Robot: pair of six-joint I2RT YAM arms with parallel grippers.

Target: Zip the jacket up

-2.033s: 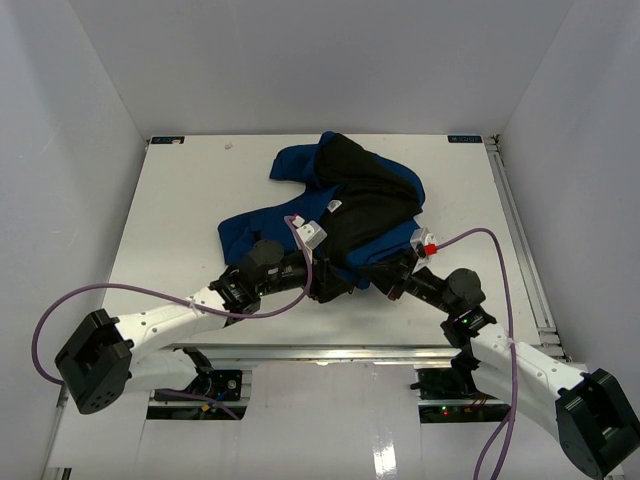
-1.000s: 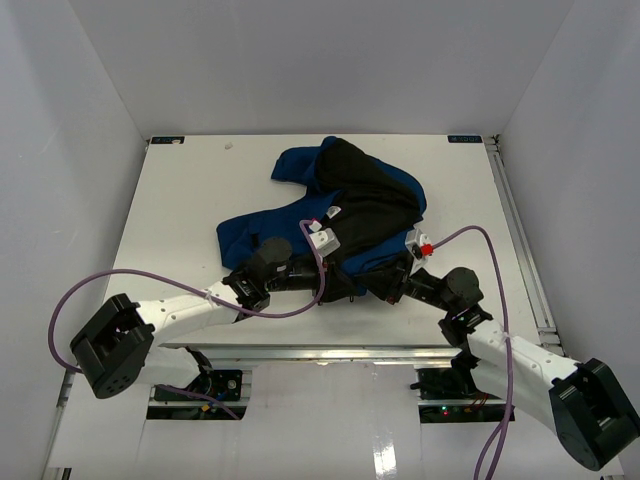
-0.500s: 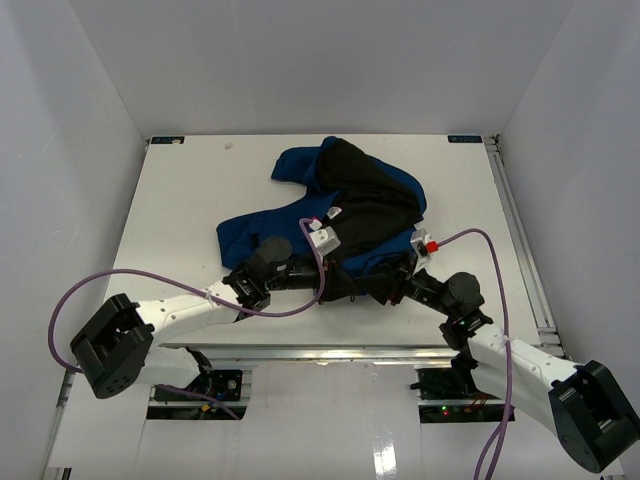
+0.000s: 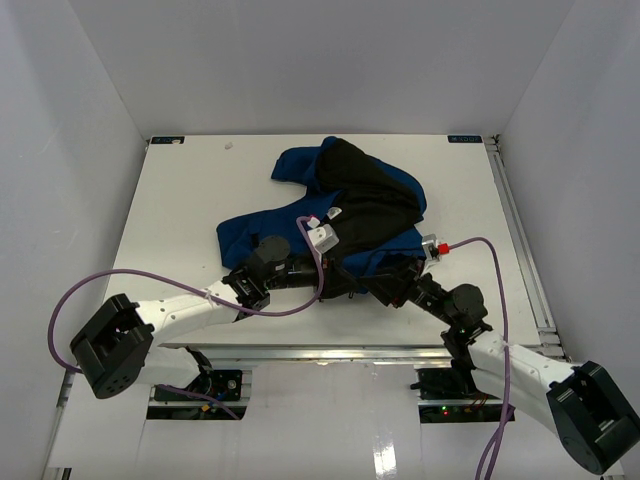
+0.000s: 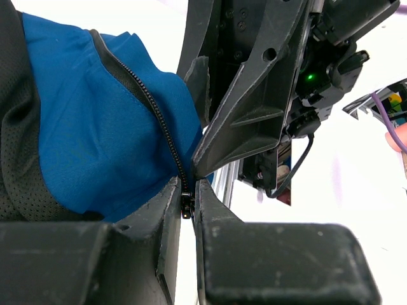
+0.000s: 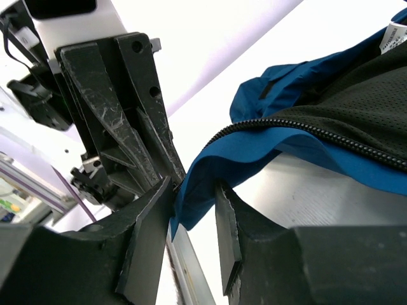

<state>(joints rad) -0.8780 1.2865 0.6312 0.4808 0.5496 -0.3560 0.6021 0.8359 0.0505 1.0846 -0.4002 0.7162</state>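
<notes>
The royal-blue jacket (image 4: 300,165) lies crumpled at mid-table with its black lining (image 4: 370,205) turned up. Both grippers meet at its near hem. My left gripper (image 4: 350,284) is shut on the zipper's lower end; in the left wrist view (image 5: 186,187) the small black slider (image 5: 186,206) sits pinched between the fingertips, and the zipper teeth (image 5: 152,105) run up across blue cloth. My right gripper (image 4: 385,288) faces it, open: in the right wrist view (image 6: 193,190) a blue hem corner (image 6: 203,171) hangs loosely between the parted fingers. A white label (image 6: 395,37) shows near the jacket's middle.
The table's near metal rail (image 4: 350,350) runs just below both grippers. Another rail (image 4: 520,230) lines the right side. Purple cables (image 4: 130,290) loop off both arms. White walls enclose the table on three sides.
The right gripper's jaws have parted from shut, loosening on the blue hem, and its wrist has drifted slightly right. The left gripper has closed on the zipper end and has moved slightly.
</notes>
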